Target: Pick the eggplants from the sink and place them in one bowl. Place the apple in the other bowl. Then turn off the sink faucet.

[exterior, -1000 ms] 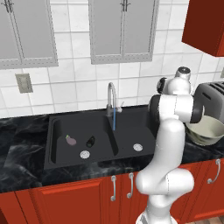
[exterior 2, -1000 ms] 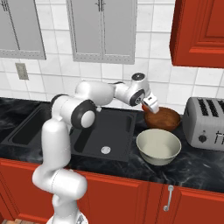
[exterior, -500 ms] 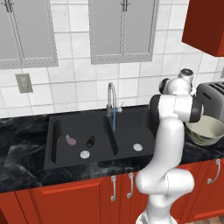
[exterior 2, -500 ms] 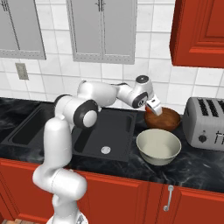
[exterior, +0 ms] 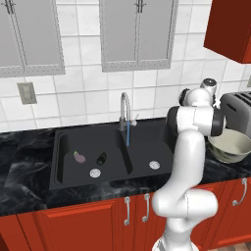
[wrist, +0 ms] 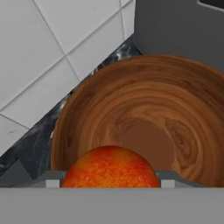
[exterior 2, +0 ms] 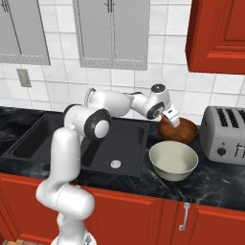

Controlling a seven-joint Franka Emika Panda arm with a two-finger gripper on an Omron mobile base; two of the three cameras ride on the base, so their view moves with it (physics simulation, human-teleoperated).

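Note:
The red-orange apple (wrist: 109, 168) sits between my fingers, and my gripper (exterior 2: 171, 118) is shut on it. It hangs just above the reddish-brown bowl (wrist: 175, 109), which stands on the counter by the wall (exterior 2: 188, 132). The pale grey-cream bowl (exterior 2: 173, 161) stands in front of it, with nothing inside. In the left basin of the black sink (exterior: 142, 142) lie a pale purple eggplant (exterior: 79, 157) and an almost black eggplant (exterior: 101, 158). A blue stream of water runs from the silver faucet (exterior: 125, 110).
A silver toaster (exterior 2: 225, 135) stands right of both bowls. Red wall cabinets hang above the toaster. White tiles back the black marble counter (exterior 2: 215, 182). Each basin has a round silver drain.
My gripper has carried the apple a little to the right and down, ending over the reddish-brown bowl. Over the last half second it has hardly moved.

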